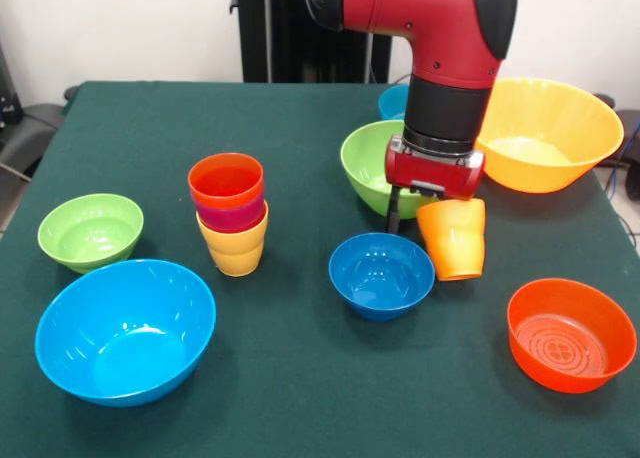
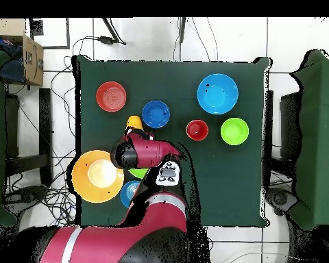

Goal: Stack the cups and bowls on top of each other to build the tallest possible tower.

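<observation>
My gripper is open at an orange-yellow cup, low over the table beside a dark blue bowl. One black finger shows left of the cup. A short tower stands left of centre: a yellow cup at the bottom, a purple cup in it, a red-orange cup on top. In the overhead view the arm covers the gripper; the orange-yellow cup peeks out beside the dark blue bowl, and the tower shows from above.
A small green bowl and a large light blue bowl sit at the front left. An orange-red bowl is at the front right. A large orange-yellow bowl, a green bowl and a blue-teal bowl lie behind the arm.
</observation>
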`<state>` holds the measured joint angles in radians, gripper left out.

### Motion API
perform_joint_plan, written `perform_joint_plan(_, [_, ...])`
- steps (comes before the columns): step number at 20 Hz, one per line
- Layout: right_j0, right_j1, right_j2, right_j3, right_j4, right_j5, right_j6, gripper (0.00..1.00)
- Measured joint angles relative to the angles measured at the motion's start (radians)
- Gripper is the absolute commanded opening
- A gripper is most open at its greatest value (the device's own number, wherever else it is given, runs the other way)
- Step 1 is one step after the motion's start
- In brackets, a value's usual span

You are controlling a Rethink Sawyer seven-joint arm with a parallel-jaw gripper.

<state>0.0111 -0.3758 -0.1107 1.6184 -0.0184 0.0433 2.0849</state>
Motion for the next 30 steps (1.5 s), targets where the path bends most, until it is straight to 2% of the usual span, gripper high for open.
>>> perform_joint_plan(10, [-0.020,-0.006,0.037,0.001,0.006,-0.023,0.000,1.00])
perform_joint_plan(18, [-0.036,-0.018,0.081,0.001,0.048,-0.023,0.000,1.00])
perform_joint_plan(19, [-0.036,-0.028,0.083,0.001,0.062,-0.023,0.000,0.00])
perform_joint_plan(30, [-0.036,-0.056,0.082,-0.001,0.098,0.009,0.000,0.00])
